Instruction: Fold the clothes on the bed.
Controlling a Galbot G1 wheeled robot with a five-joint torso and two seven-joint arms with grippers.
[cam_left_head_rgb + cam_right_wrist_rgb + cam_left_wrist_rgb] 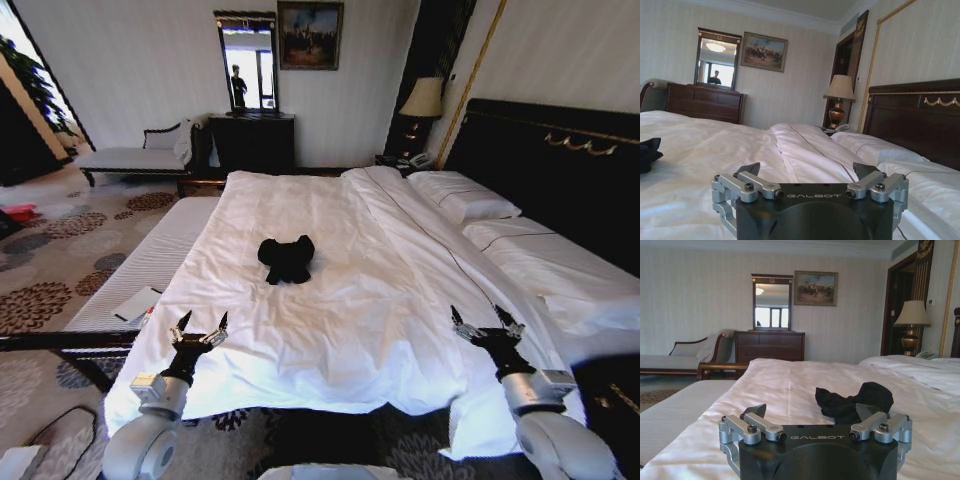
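Both grippers hovered spread and empty at the near side of the bed (330, 330), shirt untouched.

From the head cam I saw the left gripper (199, 331) and right gripper (487, 324) well short of the black T-shirt (286, 258), bunched up mid-duvet; lettering hidden. My right wrist cam caught just its edge (649, 154), left showed the whole crumpled lump (854, 401).

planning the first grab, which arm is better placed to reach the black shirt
Left, probably. The crumpled T-shirt lies left of the bed's middle, nearer the open left gripper than the open right gripper.
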